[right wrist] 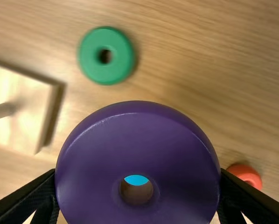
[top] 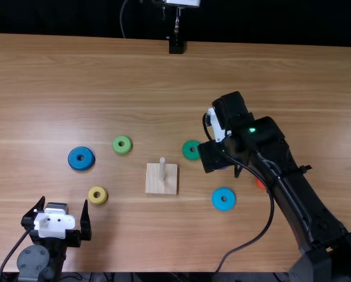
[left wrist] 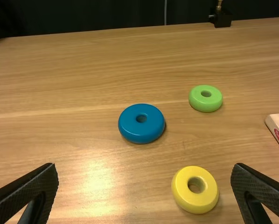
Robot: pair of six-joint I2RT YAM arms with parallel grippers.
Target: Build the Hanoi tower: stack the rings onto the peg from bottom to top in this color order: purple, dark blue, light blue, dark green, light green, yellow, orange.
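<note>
My right gripper [top: 223,167] holds the purple ring above the table, right of the wooden base [top: 171,183] with its bare upright peg [top: 162,170]. In the right wrist view the purple ring [right wrist: 97,158] sits between the fingertips of the right gripper [right wrist: 137,173]. At the near left, my left gripper [top: 64,202] stands open and holds nothing; the left wrist view has the left gripper [left wrist: 145,167] too. Loose on the table lie the dark blue ring [top: 81,158], light green ring [top: 122,145], yellow ring [top: 97,195], dark green ring [top: 191,150], light blue ring [top: 223,199] and orange ring [top: 260,184].
The right arm stretches over the right part of the table, partly covering the orange ring, with a black cable looping toward the near edge. A black stand [top: 176,46] is at the far edge.
</note>
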